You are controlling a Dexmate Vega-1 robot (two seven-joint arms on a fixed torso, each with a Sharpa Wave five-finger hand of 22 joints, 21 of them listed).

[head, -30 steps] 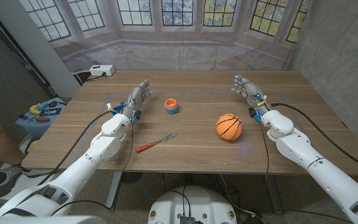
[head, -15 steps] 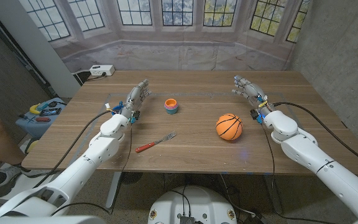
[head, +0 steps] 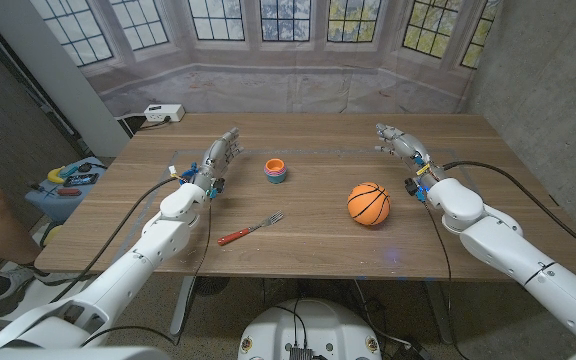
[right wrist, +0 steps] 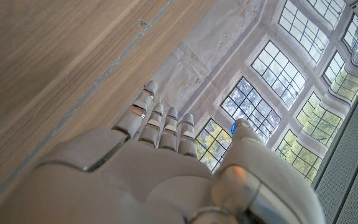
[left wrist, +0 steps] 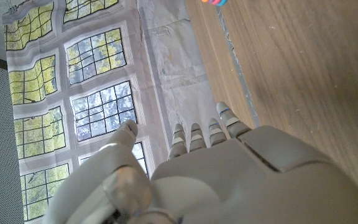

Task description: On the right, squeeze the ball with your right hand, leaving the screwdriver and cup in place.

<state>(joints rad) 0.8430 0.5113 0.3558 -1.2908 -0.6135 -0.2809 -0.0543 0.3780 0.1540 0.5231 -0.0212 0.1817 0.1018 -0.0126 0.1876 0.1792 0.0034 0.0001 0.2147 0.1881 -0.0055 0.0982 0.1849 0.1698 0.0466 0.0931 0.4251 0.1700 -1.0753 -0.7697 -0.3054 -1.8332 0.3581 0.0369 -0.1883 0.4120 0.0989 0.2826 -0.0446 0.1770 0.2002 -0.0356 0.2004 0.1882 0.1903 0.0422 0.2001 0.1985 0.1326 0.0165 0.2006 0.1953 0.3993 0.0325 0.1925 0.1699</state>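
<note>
On table (head: 488, 150): ball (head: 368, 203), fork (head: 251, 229); left wrist catches cup (left wrist: 212, 2) edge.

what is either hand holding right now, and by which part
Nothing is held. The right hand is open, apart from the ball; the left hand is open too, clear of the cup.

I'm working in what looks like a staged lab corner. Beyond my left hand (head: 216, 160) hangs a wrinkled printed backdrop (head: 298, 60) of leaded windows, its creases plain to see. Bare grey wall (head: 548, 90) stands out past my right hand (head: 400, 145). A white power strip (head: 163, 114) lies on the far left corner of the counter (head: 308, 250), and a blue tool tray (head: 68, 180) sits outward of my left hand.
</note>
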